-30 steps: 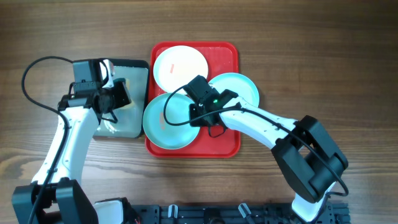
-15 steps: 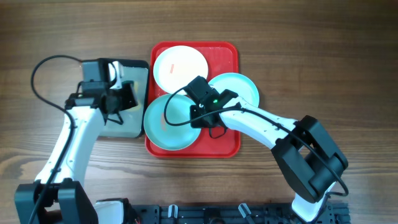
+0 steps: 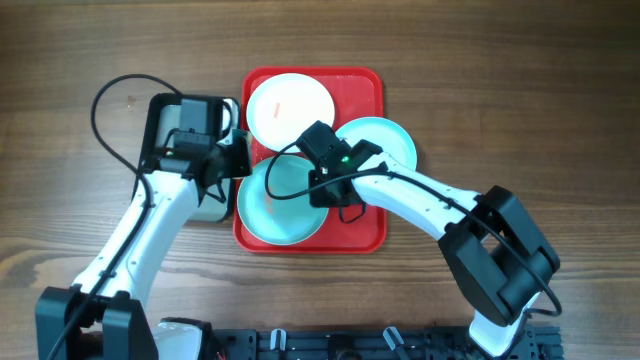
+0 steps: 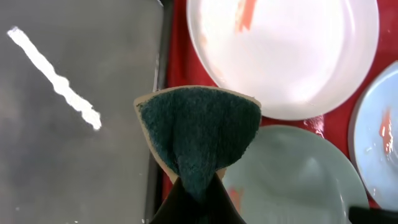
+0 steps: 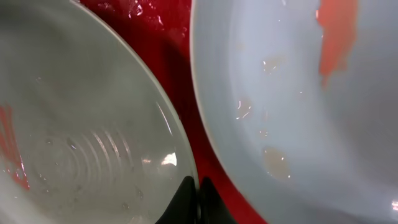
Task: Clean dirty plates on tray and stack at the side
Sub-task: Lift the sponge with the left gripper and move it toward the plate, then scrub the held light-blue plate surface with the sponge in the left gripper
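The red tray [image 3: 368, 232] holds three plates. The white plate [image 3: 290, 107] with an orange-red smear sits at its top left and fills the top of the left wrist view [image 4: 292, 56]. One light blue plate [image 3: 385, 140] lies at the right. The other light blue plate [image 3: 280, 205] lies at the lower left, over the tray's left rim. My right gripper [image 3: 312, 190] is shut on this plate's rim [image 5: 180, 168]. My left gripper [image 3: 238, 160] is shut on a dark green sponge [image 4: 199, 134], held above the tray's left edge.
A smaller grey tray [image 3: 170, 115] with a black rim lies left of the red tray, on the wooden table [image 3: 520, 80]. Its grey floor fills the left of the left wrist view [image 4: 74, 155]. The arms' black cables loop above the table.
My left gripper has moved right with the sponge, from over the grey tray to the red tray's left edge. The right arm and its plate have hardly moved.
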`<action>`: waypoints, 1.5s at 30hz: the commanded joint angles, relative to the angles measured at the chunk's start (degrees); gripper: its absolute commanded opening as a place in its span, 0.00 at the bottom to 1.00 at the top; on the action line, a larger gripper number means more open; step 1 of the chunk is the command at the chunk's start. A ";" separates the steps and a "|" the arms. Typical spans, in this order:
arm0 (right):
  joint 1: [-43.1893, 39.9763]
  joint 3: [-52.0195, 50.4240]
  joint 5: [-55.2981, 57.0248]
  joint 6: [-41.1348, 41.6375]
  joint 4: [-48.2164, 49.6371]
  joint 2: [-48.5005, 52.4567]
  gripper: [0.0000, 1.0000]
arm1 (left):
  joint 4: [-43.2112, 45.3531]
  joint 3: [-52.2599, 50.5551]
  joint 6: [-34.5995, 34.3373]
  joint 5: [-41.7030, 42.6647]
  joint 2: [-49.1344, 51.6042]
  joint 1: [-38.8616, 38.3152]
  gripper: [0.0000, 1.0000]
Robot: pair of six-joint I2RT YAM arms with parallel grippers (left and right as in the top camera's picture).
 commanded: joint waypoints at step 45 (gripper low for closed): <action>-2.97 1.31 0.39 0.42 -1.29 0.22 0.04 | -1.25 -0.26 -10.99 -1.03 14.38 -10.99 0.04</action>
